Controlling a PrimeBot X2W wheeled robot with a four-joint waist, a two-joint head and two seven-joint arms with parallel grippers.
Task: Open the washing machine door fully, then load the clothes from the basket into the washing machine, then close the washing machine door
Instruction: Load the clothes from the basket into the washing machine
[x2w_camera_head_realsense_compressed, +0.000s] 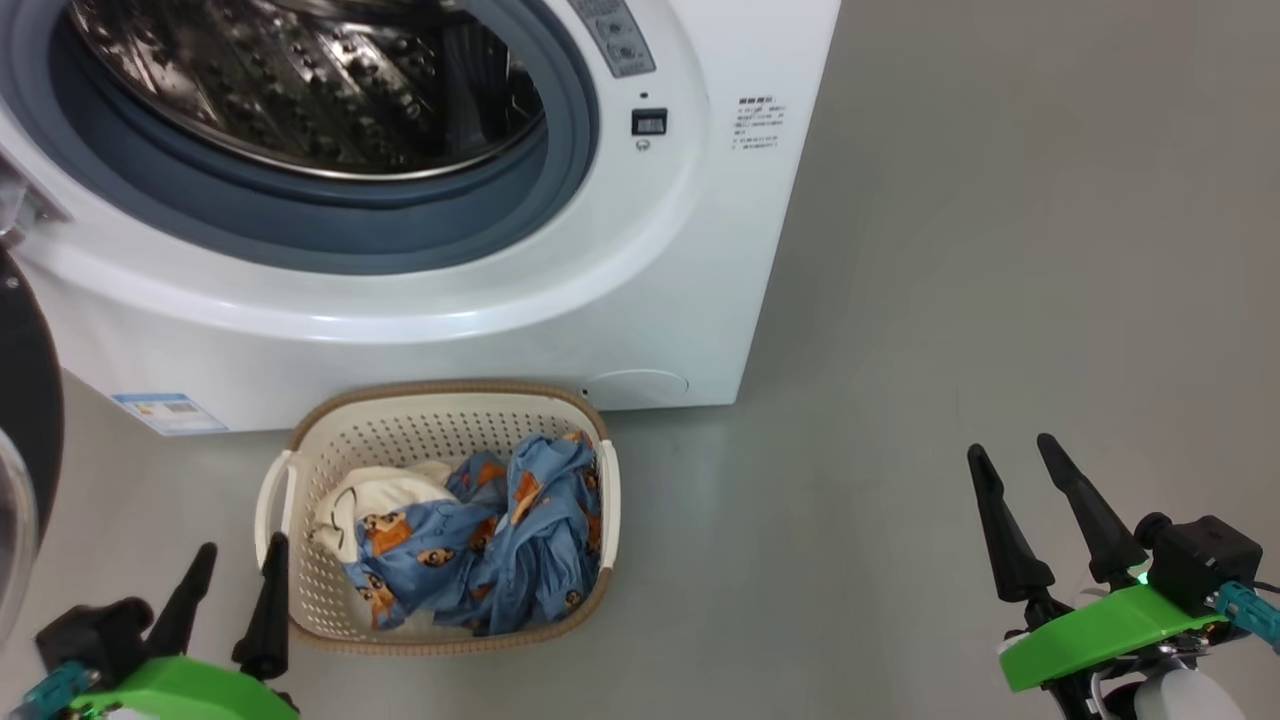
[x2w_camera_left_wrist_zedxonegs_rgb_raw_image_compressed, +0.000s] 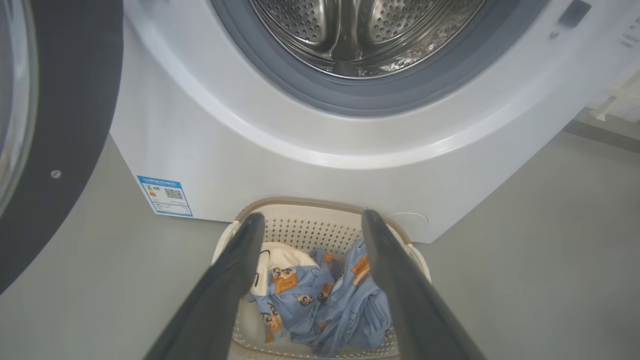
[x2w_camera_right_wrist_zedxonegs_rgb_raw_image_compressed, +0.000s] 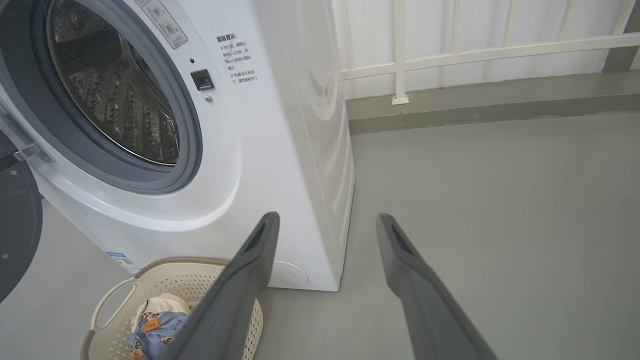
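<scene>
Two sets of jaws, both spread as wide as they go and both empty, nothing between the dark fingers (x2w_camera_head_realsense_compressed: 268, 600) on either side. The left jaws hover high, well above and short of the basket (x2w_camera_head_realsense_compressed: 440, 388), one fingertip just beside its left handle only in the head view. From the left wrist, the clothes (x2w_camera_left_wrist_zedxonegs_rgb_raw_image_compressed: 320, 300) sit dead ahead and below, framed between the two fingers. The right jaws hang well apart from the basket, off to the right over bare floor (x2w_camera_head_realsense_compressed: 900, 350). So the left arm is plainly the nearer one.

The basket stands on the floor hard up by the front of the washer (x2w_camera_head_realsense_compressed: 450, 340); touching or just short, I cannot tell. Its handles point left and right, so its long side runs across the robot's front. Inside, the cream piece lies at the left end and the blue bear print is heaped through the middle and right.

The door (x2w_camera_head_realsense_compressed: 25, 400) is swung out at the far left, and the drum (x2w_camera_head_realsense_compressed: 320, 80) gapes above the basket with no cloth showing. Opening looks done to me; loading is the step in hand. For the left jaws it reads as a long reach, forward, down and a touch right. Come in too flat and a finger may catch the brown rim, not the cloth.
</scene>
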